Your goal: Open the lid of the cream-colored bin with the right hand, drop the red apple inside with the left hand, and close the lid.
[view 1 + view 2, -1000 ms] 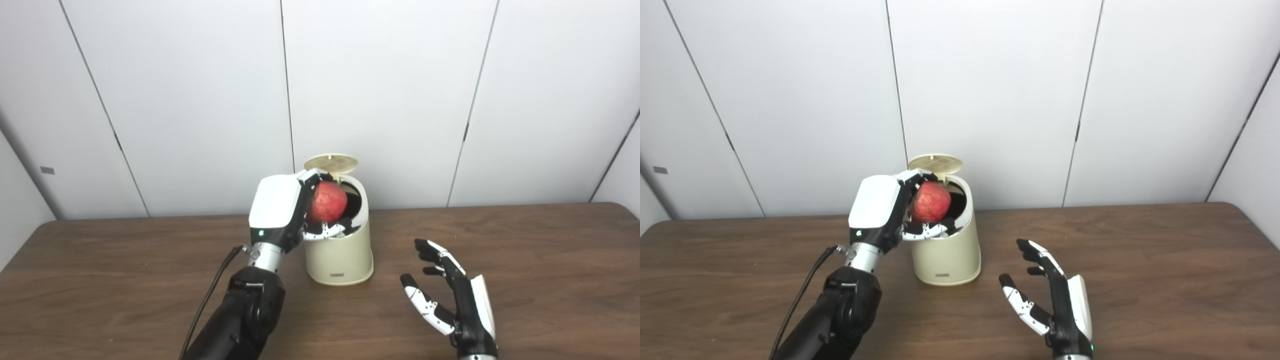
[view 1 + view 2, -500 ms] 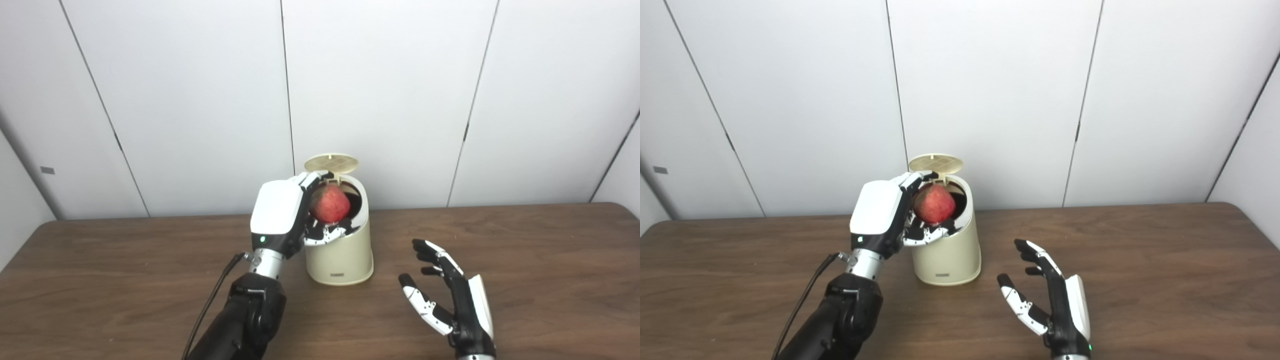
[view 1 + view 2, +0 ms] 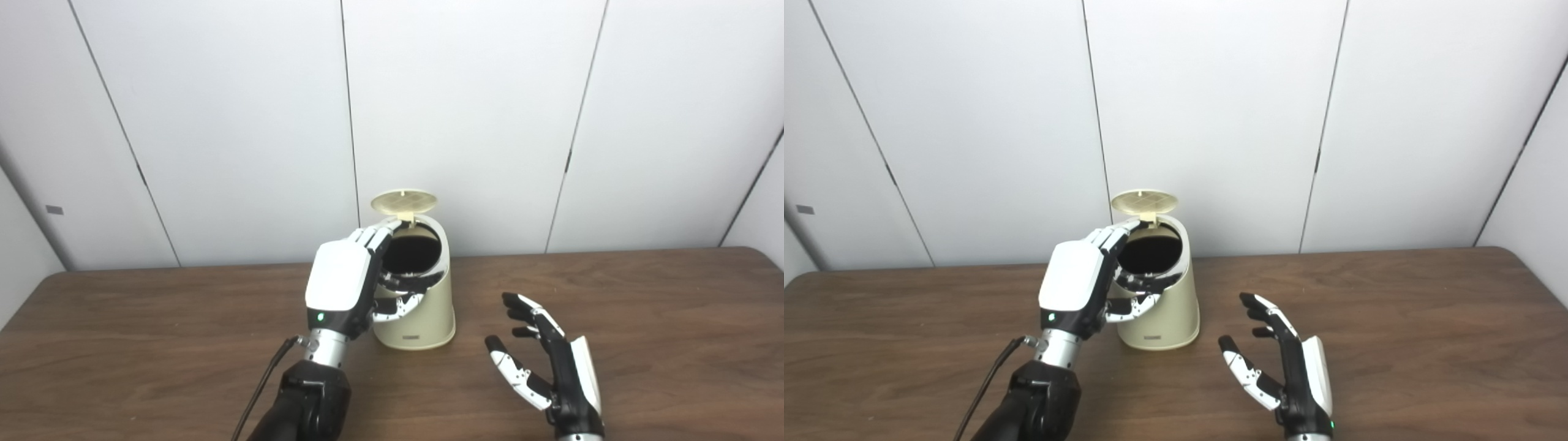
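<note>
Left robot hand [image 3: 343,282] is up at the mouth of the cream-colored bin [image 3: 416,312], fingers spread, nothing in its grasp; fingertips [image 3: 376,233] touch the bin's near rim on its left side. Right robot hand [image 3: 551,367] hovers low over the desk [image 3: 643,318], palm turned inward, fingers apart, holding nothing, near the bin's right side but apart from it. The lid [image 3: 404,198] stands raised at the back of the bin. The opening looks dark in both views; the red apple cannot be seen. The right eye view shows the right hand's white back [image 3: 1318,373] more fully.
</note>
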